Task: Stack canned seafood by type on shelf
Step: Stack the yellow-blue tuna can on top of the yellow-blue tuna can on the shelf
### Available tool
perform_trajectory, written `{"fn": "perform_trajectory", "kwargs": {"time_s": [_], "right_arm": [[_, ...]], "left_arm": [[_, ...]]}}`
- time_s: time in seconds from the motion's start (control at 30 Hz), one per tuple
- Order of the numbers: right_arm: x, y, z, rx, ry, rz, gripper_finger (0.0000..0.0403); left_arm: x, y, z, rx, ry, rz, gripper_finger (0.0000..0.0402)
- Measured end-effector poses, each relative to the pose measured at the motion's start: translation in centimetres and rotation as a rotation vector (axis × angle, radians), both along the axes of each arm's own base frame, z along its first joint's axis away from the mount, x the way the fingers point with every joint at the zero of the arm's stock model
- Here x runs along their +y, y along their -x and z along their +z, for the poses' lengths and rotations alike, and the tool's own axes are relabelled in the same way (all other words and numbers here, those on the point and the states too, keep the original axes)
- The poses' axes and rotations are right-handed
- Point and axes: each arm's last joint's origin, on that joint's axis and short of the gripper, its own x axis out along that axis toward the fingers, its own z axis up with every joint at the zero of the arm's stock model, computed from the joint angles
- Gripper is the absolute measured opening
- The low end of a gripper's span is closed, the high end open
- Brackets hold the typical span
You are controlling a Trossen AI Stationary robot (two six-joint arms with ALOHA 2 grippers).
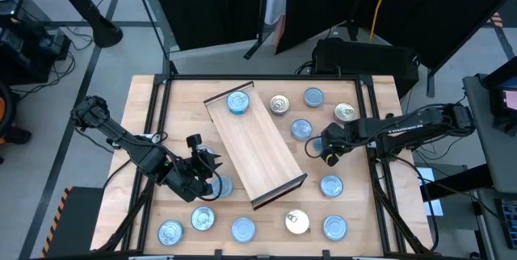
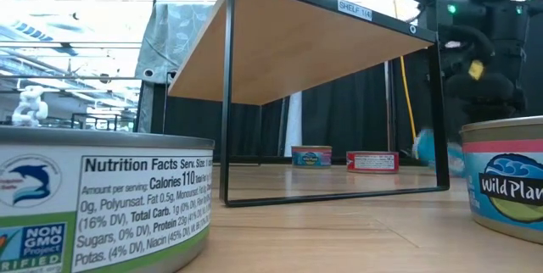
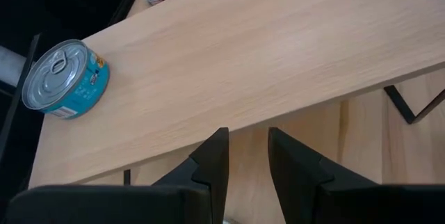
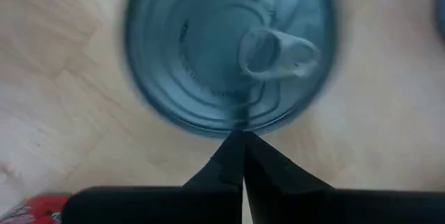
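Observation:
The shelf [image 1: 257, 147] is a long light-wood board on a thin black frame, lying slantwise mid-table. One tin [image 1: 237, 102] with a teal side stands on its far end [image 3: 66, 78]. Beside the shelf's left long edge, my left gripper [image 1: 212, 167] hovers, its fingers [image 3: 248, 161] a little apart with nothing between them. My right gripper [image 1: 327, 151] is shut and points down right of the shelf. Its tips [image 4: 241, 140] stand at the rim of a blue-topped tin [image 4: 229, 50], which is tilted. My right gripper's shut fingertips [image 4: 236, 147] come from above, pointing down, and stand at the rim [image 4: 233, 128] of the blue-topped tin. Whether they touch it I cannot tell. The tin is tipped at a slant.
More tins stand loose on the table: blue ones [image 1: 313, 97] and silvery ones [image 1: 279, 104] [image 1: 344, 113] at the far side, several along the near edge [image 1: 243, 228] [image 1: 335, 228], one [image 1: 220, 186] under my left gripper. A black frame [image 1: 161, 115] borders the tabletop.

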Motion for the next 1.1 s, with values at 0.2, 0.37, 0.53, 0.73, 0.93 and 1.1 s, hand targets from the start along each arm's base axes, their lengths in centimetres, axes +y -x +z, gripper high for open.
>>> {"fn": "perform_trajectory", "kwargs": {"time_s": [0.2,0.37,0.53,0.73,0.93,1.1], "right_arm": [[1.0,0.5,-1.3,-0.002,0.002,-0.012,0.0000],[1.8,1.1,-2.2,-0.007,-0.001,-0.011,0.0000],[2.9,0.8,-0.3,-0.018,-0.054,0.131,0.0000],[4.2,-0.3,5.8,-0.086,-0.053,0.495,0.0012],[3.4,-0.3,9.9,0.007,0.156,0.789,0.0072],[1.7,-0.5,9.3,0.113,0.160,0.853,0.0170]], "left_arm": [[0.0,0.0,0.0,-0.001,0.001,0.000,0.0102],[0.0,0.0,0.0,-0.002,0.001,0.001,0.0102],[0.0,0.0,0.0,-0.003,0.002,0.001,0.0102],[0.0,0.0,0.0,-0.004,0.002,0.000,0.0102],[0.0,0.0,0.0,-0.005,0.003,0.000,0.0102],[-0.1,-0.1,0.1,-0.013,0.008,0.000,0.0102]]}}
